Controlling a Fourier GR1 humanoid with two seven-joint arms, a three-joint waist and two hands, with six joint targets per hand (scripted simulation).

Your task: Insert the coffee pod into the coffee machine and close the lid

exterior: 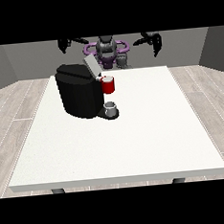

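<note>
No readable writing or brand on anything in view.

White table (136,145) fills most of the frame, mid to bottom; two dark legs show under its near edge. Wood-plank floor either side, grey walls behind.

Robot (107,49) sits small at top centre behind the table's far edge, w/ purple rings at shoulder level and arms raised out to both sides.

Black coffee machine (79,95) stands on the table, left of centre in the upper half of the tabletop. Its grey lid (91,66) is tilted up, i.e. open, at the machine's top right. A red part (109,86) sticks out on the machine's right side, w/ what looks like the coffee pod (106,79) as a pale round top on it, just below the raised lid; can't tell for sure if the pod is fully seated. Small grey cup (111,107) sits on the machine's base, right below the red part.

Hand at the view's left (66,44): top left of the robot, up in the air, well apart from machine and table, touching nothing; fingers look spread and relaxed, nothing held.

Hand at the view's right (152,39): top right, also in the air, away from everything; fingers hang downward, fairly straight, holding nothing.
</note>
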